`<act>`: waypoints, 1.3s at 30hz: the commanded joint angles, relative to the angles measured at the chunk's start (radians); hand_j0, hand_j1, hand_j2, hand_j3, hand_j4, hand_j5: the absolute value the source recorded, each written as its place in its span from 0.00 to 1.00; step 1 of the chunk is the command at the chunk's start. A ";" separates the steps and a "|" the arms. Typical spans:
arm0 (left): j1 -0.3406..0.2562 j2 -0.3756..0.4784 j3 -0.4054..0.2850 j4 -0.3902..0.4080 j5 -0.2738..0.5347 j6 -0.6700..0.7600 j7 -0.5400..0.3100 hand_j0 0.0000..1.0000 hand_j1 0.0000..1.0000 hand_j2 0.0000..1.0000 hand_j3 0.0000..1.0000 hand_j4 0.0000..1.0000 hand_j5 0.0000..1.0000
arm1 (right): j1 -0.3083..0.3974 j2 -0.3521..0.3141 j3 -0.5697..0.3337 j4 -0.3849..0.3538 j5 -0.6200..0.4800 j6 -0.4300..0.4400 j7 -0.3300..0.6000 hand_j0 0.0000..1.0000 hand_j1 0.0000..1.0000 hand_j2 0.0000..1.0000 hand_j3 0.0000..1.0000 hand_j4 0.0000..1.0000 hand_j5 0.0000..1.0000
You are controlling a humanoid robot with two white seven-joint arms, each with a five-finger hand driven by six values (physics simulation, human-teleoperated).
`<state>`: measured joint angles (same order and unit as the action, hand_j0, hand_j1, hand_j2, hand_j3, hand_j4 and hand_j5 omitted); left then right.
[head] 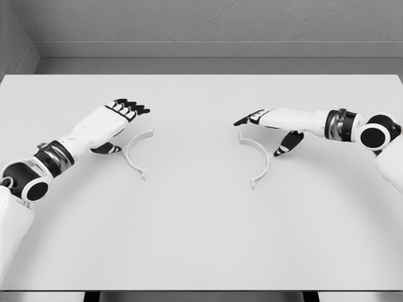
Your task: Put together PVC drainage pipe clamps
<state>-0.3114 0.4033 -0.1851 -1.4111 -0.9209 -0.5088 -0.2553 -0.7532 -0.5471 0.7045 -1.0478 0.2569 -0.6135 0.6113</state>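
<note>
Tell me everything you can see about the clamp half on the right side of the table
The right clamp half is a thin white half-ring, plastic-looking, with a small flat tab at each end. It lies flat on the white table, its open side facing left toward the other clamp half, well apart from it. The right robot hand hovers over its upper end with fingers extended; whether the thumb touches it is unclear.

Legible text, labels, brands, numbers, signs: none. Checked on table (201,239), both clamp halves (135,154), hands and arms, back wall: plain surfaces throughout, no markings to read.
</note>
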 commanded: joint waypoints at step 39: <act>0.025 -0.031 0.003 -0.049 0.002 0.003 0.001 1.00 1.00 1.00 1.00 1.00 1.00 | 0.011 -0.045 -0.079 -0.166 -0.018 0.003 0.000 1.00 1.00 1.00 1.00 1.00 1.00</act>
<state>-0.2914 0.3683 -0.1863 -1.4642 -0.9240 -0.5072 -0.2553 -0.7424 -0.5590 0.6705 -1.1970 0.2494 -0.6136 0.6113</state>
